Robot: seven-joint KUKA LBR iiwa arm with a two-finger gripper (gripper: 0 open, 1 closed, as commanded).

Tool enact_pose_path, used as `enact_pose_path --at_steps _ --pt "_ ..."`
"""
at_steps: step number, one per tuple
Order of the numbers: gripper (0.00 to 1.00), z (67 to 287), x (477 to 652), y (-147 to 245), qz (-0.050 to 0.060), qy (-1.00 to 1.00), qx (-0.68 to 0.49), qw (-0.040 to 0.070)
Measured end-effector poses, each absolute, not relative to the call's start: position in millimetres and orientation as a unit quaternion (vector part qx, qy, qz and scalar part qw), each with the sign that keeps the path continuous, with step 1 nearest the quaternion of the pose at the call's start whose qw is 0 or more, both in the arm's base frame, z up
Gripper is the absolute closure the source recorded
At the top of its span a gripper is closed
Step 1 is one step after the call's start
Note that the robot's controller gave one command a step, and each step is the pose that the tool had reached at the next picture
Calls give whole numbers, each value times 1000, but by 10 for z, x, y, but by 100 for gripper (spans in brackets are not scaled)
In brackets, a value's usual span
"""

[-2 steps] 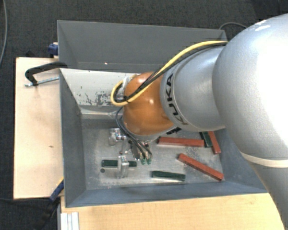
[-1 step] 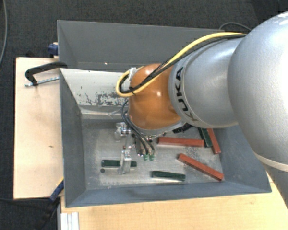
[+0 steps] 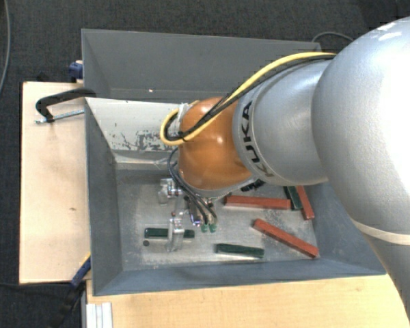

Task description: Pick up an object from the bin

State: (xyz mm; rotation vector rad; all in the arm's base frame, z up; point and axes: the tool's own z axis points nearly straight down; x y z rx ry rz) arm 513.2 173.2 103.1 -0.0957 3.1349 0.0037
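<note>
**Where the Bin Floor Is Scuffed, the Gripper Is Set Low Over a Dark Green Bar**

Where the grey metal bin (image 3: 101,203) stands, dark floor covering is seen around it on the far side and to the left. The bin's flat floor is scuffed and speckled, its walls slope inward, and the far wall is worn pale with dark flecks.

The arm is reached in from the right, its wrist wrapped in an orange cover (image 3: 208,149) with a yellow cable (image 3: 260,74) looped over it. The gripper (image 3: 175,232) is placed low at the near-left of the floor, directly at a dark green bar (image 3: 156,233). This bar is short, slim and straight, and it lies flat and roughly level across the view. Whether the gripper is open or closed on it cannot be told.

A 2nd dark green bar (image 3: 239,250) lies near the front wall, and 3 red bars (image 3: 285,238) are scattered to the right, well apart from the gripper.
</note>
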Motion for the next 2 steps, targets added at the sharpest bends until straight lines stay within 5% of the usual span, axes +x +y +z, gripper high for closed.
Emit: enact_pose_path --at_steps 1,2 --pt "100 719 5019 1682 2 999 41 2" --pt "100 719 5019 1682 2 999 41 2"
